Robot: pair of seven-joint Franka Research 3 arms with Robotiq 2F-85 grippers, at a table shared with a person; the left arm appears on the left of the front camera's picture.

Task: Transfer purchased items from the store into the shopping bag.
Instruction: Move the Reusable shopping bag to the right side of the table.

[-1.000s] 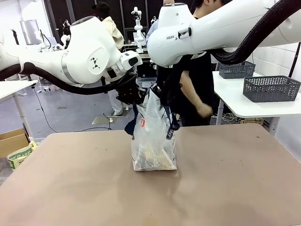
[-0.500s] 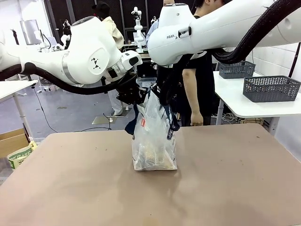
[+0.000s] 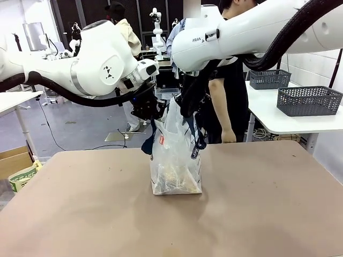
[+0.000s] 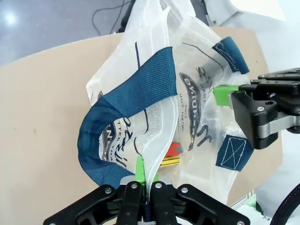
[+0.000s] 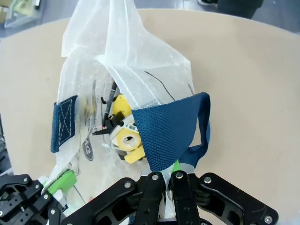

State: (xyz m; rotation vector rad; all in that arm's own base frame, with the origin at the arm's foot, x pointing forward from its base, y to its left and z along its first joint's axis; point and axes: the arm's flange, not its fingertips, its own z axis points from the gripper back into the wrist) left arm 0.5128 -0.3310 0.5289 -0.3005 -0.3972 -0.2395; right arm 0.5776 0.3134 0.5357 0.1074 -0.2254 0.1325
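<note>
front: the bag stands upright on the table, both arms at its top, with a person behind it.
left wrist: the left gripper pinches the bag's rim beside a blue handle. yellow and red items lie inside.
right wrist: the right gripper pinches the opposite rim, with yellow items below.

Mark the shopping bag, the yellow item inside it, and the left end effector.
shopping bag point(image 3: 176, 160): front view, translucent side wall.
yellow item point(image 5: 126, 140): right wrist view, its round face.
left end effector point(image 4: 145, 174): left wrist view, between its fingertips.
</note>
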